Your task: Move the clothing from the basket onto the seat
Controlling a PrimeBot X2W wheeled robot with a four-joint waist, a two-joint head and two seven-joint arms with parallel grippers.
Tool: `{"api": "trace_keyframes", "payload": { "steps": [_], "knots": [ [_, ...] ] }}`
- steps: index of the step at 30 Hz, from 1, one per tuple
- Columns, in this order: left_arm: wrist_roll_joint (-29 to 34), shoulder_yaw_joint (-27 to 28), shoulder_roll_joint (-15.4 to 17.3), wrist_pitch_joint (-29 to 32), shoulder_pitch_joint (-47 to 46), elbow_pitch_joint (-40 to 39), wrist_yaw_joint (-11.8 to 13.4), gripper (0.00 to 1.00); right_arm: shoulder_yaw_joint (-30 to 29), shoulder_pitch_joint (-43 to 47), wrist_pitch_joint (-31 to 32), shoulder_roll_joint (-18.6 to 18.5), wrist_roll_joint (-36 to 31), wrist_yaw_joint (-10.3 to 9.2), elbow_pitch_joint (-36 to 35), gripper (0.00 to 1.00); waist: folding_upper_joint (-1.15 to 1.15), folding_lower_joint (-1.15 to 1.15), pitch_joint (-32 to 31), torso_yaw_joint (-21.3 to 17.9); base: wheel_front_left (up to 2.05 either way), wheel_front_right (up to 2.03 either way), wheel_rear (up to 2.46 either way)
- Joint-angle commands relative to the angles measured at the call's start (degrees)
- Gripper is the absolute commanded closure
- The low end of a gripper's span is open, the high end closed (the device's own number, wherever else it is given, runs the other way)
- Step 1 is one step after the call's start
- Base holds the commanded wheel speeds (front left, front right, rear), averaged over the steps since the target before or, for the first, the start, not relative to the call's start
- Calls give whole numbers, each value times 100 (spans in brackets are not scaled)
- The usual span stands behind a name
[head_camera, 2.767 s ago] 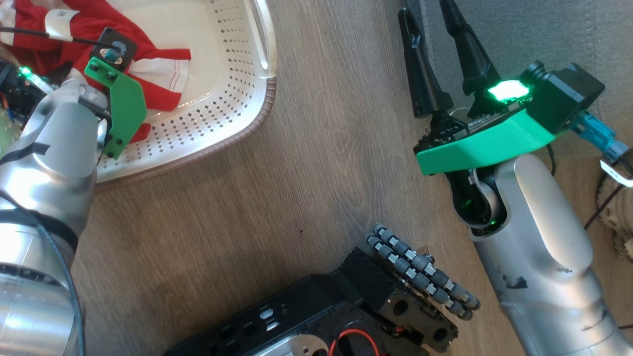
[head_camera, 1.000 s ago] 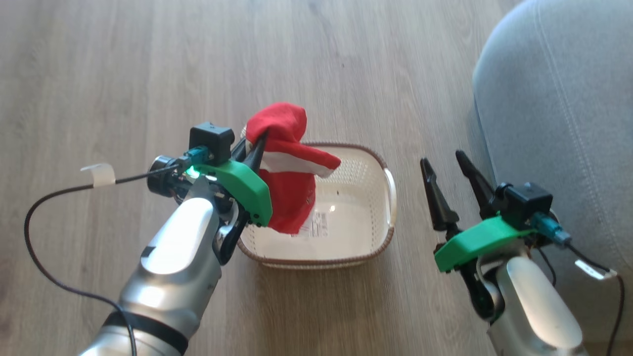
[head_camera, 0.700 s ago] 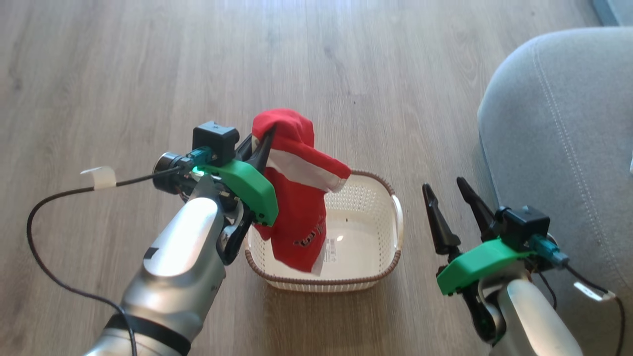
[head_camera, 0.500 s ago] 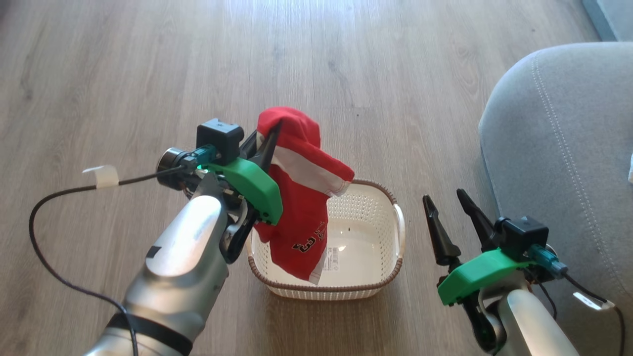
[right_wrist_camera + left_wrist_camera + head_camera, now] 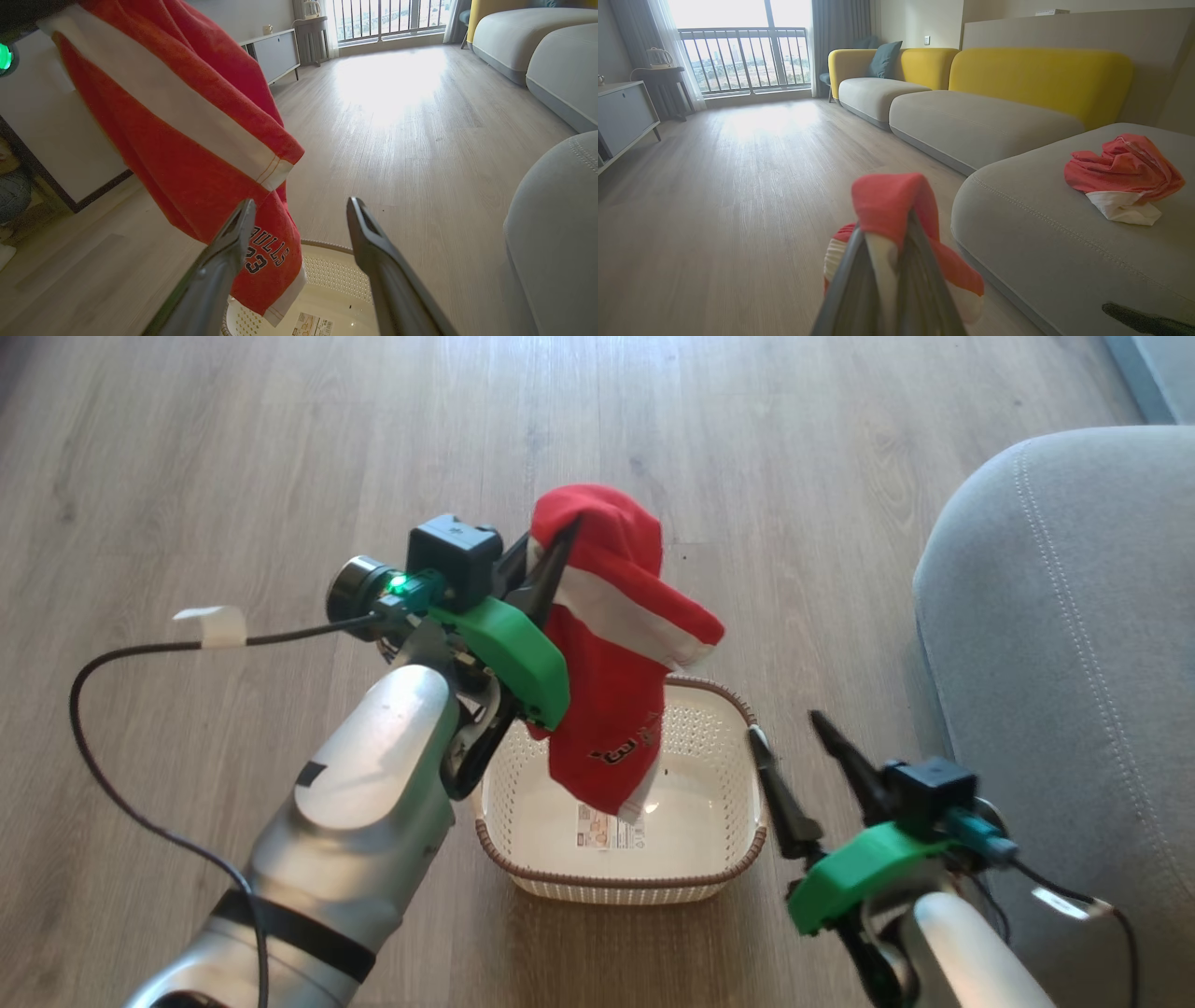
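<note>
**Head view.** The left gripper (image 5: 557,546) is pinching the red garment (image 5: 607,709) between fingers drawn narrow and is holding it in the air above the basket (image 5: 711,733). The cloth is draping over the fingertips. Its white stripe is falling to the right, and its lower edge, which carries dark lettering, is hanging over the basket's opening. The basket is standing upright on the wooden floor (image 5: 233,476) near the seat (image 5: 1074,616), with the label sticker (image 5: 609,829) showing on its bottom. The right gripper (image 5: 784,726) is hovering between the basket and the seat, close to the basket's right rim. Its fingers are spreading wide and gripping nothing.

**Left wrist view.** The red garment (image 5: 889,200) is covering the tips of the left gripper (image 5: 883,228), whose fingers are lying close together under the cloth. A second red garment (image 5: 1122,165) with a white patch is lying crumpled on top of the seat (image 5: 1041,233).

**Right wrist view.** The red garment (image 5: 187,140) is hanging at the left, partly behind one finger of the right gripper (image 5: 301,205). Its hem is dangling above the basket (image 5: 329,263). The seat (image 5: 551,224) is rising at the right.
</note>
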Motion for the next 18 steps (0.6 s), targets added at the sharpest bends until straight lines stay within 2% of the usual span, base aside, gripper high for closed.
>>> {"api": "trace_keyframes", "payload": {
  "steps": [1,13,18],
  "knots": [
    [-77,98,84,-19,-364,-250,43,100,257,-400,-38,33,-50,-1,-124,0,0,1,10,34,0,0,0],
    [-639,-871,84,60,-711,-773,296,100,1407,-1655,-38,36,-80,-1,678,0,0,1,153,565,0,0,0],
    [-812,-1214,84,56,-827,-868,379,100,1734,-1904,-38,36,62,-1,760,0,0,1,210,737,0,0,0]
  ]
}}
